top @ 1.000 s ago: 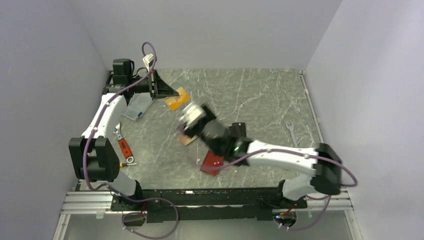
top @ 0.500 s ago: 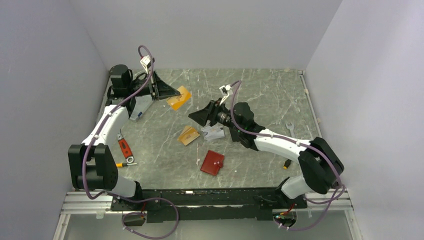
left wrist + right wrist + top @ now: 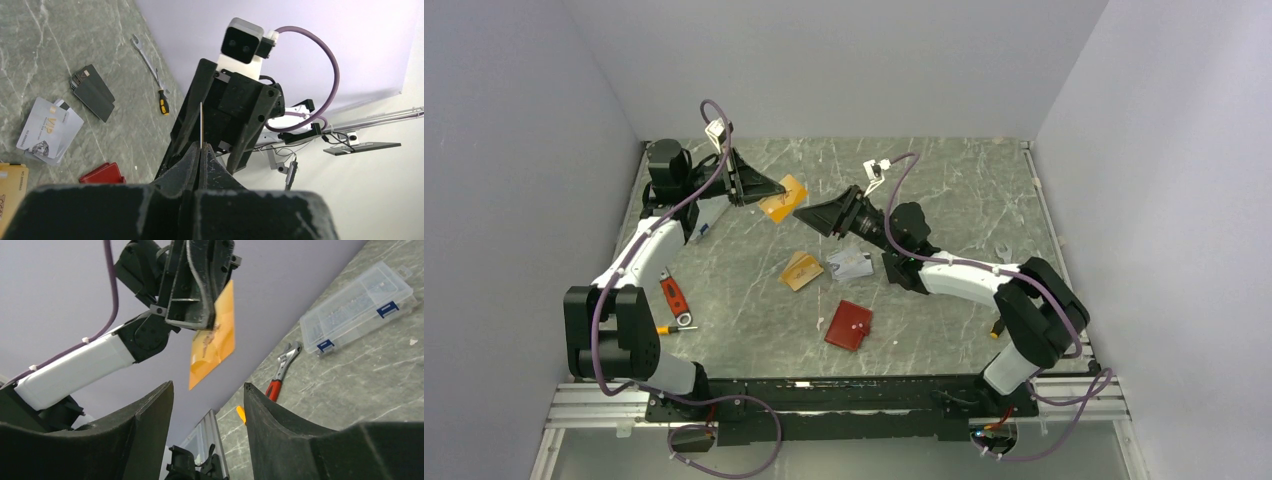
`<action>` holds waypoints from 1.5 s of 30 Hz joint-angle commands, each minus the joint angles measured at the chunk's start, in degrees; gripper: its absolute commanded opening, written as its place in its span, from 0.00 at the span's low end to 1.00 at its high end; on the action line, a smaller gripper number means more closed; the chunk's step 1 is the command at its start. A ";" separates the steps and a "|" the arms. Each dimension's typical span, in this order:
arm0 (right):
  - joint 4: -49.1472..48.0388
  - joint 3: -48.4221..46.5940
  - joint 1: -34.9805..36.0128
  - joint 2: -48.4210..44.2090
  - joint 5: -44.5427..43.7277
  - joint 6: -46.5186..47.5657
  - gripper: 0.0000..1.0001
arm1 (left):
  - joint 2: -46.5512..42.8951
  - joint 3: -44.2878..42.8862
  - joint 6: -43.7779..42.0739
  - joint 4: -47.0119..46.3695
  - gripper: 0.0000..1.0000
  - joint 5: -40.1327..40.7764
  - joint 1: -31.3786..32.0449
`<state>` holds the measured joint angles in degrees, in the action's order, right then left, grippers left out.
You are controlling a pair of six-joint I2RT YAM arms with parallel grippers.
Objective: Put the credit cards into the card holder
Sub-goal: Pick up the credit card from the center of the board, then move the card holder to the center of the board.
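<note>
The gold-orange plastic credit card [image 3: 214, 335] hangs in the air over the far left of the grey marbled counter [image 3: 944, 190], pinched by one edge in the closed left gripper [image 3: 774, 187]. Over the last second the right gripper [image 3: 809, 214] has swung up from low over the counter's middle and now points at that card, its jaws part open and narrowing, with the card not yet between them. That looks like the start of a hand-over, so no card has reached the holder yet. The dark-red leather card holder [image 3: 849, 325] lies folded shut near the middle front. Just beyond it rest a second gold-orange card [image 3: 801, 270] and a small stack of silver-white cards [image 3: 849, 264]. A red-handled wrench [image 3: 672, 296] lies at the left and a clear plastic compartment box [image 3: 357, 306] at the far left.
</note>
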<state>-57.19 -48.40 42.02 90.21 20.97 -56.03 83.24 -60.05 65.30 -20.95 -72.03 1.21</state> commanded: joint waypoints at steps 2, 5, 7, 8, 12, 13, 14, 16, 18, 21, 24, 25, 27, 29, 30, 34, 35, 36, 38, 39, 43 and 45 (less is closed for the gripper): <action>-6.76 -3.31 -0.28 3.20 -1.47 -4.23 0.54 | -0.62 0.99 0.94 -3.87 0.00 0.57 0.13; -8.55 -4.26 -0.27 4.73 -1.65 -5.65 0.51 | -0.54 1.63 0.46 -3.55 0.00 0.59 0.18; -9.33 -4.75 -0.30 5.40 -1.87 -6.25 0.49 | -0.58 1.85 -0.58 -2.30 0.00 0.66 0.29; -9.46 -5.08 -0.28 5.66 -2.08 -6.48 0.48 | -0.62 2.00 -0.94 -2.06 0.00 0.70 0.36; -9.81 -6.52 -0.17 7.32 -1.90 -7.55 0.40 | -0.73 2.60 -0.96 -2.19 0.00 0.83 0.61; -9.98 -6.73 -0.18 7.80 -1.86 -7.96 0.37 | -0.71 2.75 -0.97 -2.16 0.00 0.94 0.64; -10.11 -6.83 -0.13 8.05 -1.96 -8.24 0.34 | -0.71 2.75 -1.20 -1.83 0.00 1.05 0.74; -10.45 -6.69 -0.19 8.33 -2.05 -8.59 0.26 | -0.63 2.89 -1.90 -1.04 0.00 1.23 0.88; -9.95 -6.77 -0.16 8.56 -1.94 -8.66 0.14 | -0.75 3.02 -3.25 0.23 0.00 1.65 1.19; -7.44 -6.47 -0.23 7.70 -1.79 -8.19 0.00 | -1.10 2.78 -6.84 4.50 0.00 2.59 1.63; -3.02 -3.76 -0.66 4.40 -2.45 -6.74 0.00 | -0.71 2.62 -10.44 9.03 0.12 2.92 2.11; 0.02 -2.33 -1.18 2.81 -2.40 -5.78 0.00 | -0.38 1.87 -12.82 12.13 0.27 2.89 2.12; 7.88 1.16 -2.08 -2.68 -3.44 -2.45 0.00 | 0.46 -1.89 -21.21 22.68 0.46 3.93 2.13; 22.77 4.23 -2.29 -8.81 -6.65 3.42 0.00 | 1.20 -5.53 -31.91 33.94 0.49 6.45 2.32; 29.31 5.57 -2.17 -11.45 -8.48 6.26 0.00 | 1.49 -6.77 -37.07 38.92 0.51 8.65 2.83; 49.12 7.55 -1.72 -18.49 -13.60 12.65 0.00 | 3.47 -9.60 -55.88 53.09 0.52 18.38 7.40; 52.65 7.60 -1.65 -19.17 -14.03 13.30 0.00 | 3.72 -9.50 -58.88 54.76 0.52 21.06 8.68; 55.64 7.32 -1.58 -19.40 -14.17 13.60 0.00 | 3.84 -9.15 -60.98 55.82 0.52 23.33 10.04; 61.48 6.19 -0.70 -19.09 -14.27 13.79 0.00 | 3.93 -8.14 -64.35 57.81 0.52 27.51 13.04; 64.30 4.99 -0.26 -18.07 -14.22 13.93 0.00 | 3.86 -7.55 -66.99 58.37 0.52 29.29 14.48; 75.34 -0.60 1.40 -13.15 -14.09 14.63 0.00 | 2.20 -4.83 -68.94 57.29 0.52 34.00 18.37; 79.63 -2.74 1.94 -11.42 -13.78 14.46 0.00 | 2.16 -4.49 -68.58 56.86 0.52 34.24 18.92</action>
<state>8.10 -45.04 42.74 76.20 7.84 -43.42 86.85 -65.36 2.37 34.06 -43.29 19.05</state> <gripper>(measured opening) 0.009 0.521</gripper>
